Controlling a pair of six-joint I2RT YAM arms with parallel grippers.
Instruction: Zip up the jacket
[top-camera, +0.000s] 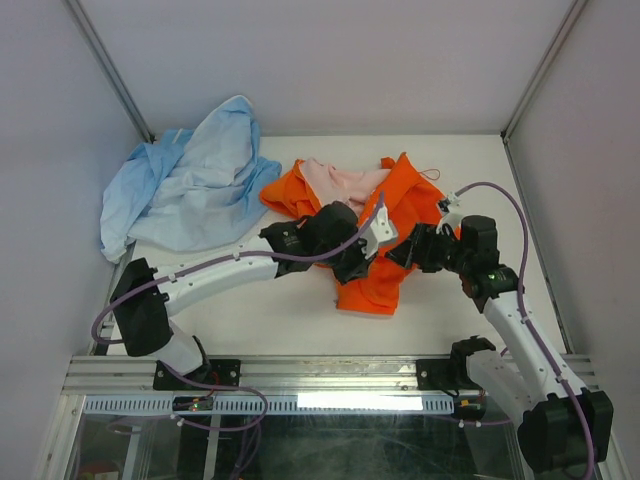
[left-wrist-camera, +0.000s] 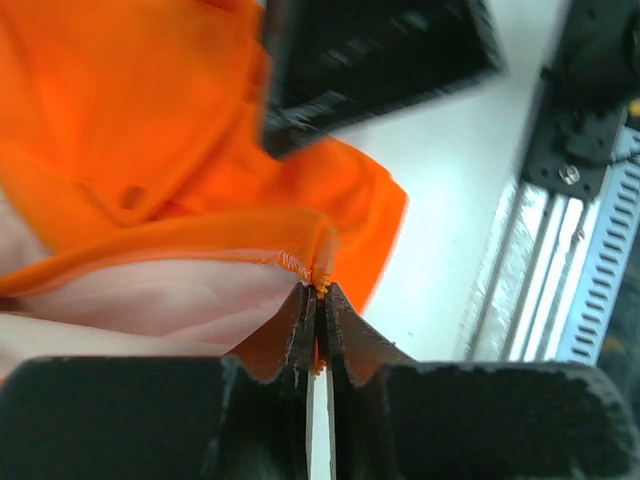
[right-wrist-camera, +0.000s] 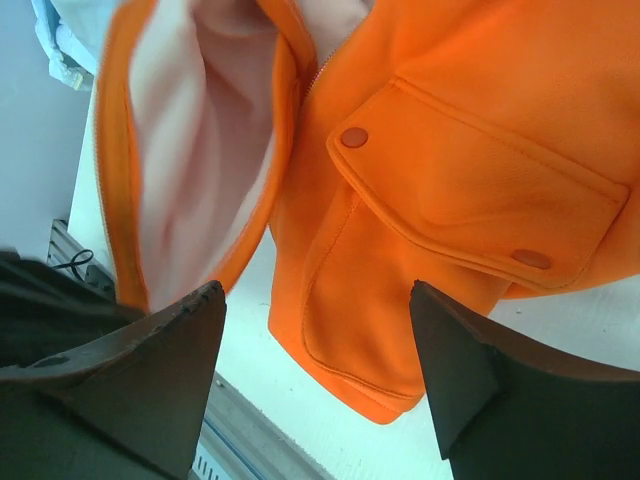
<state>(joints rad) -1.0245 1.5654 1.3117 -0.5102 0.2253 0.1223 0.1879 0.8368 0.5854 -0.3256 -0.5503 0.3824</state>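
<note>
L gripper (left-wrist-camera: 317, 292) clamped on jacket (top-camera: 372, 288) hem; R gripper (right-wrist-camera: 315, 292) wide open over pocket (right-wrist-camera: 490, 190); blue cloth (top-camera: 190, 185) far-left, apart.

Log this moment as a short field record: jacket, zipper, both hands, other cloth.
jacket: orange, crumpled on table
zipper: undone, pink lining showing
left hand: shut on the jacket's edge
right hand: open over the jacket near the pocket, holding nothing
other cloth: light blue garment, back left
</note>
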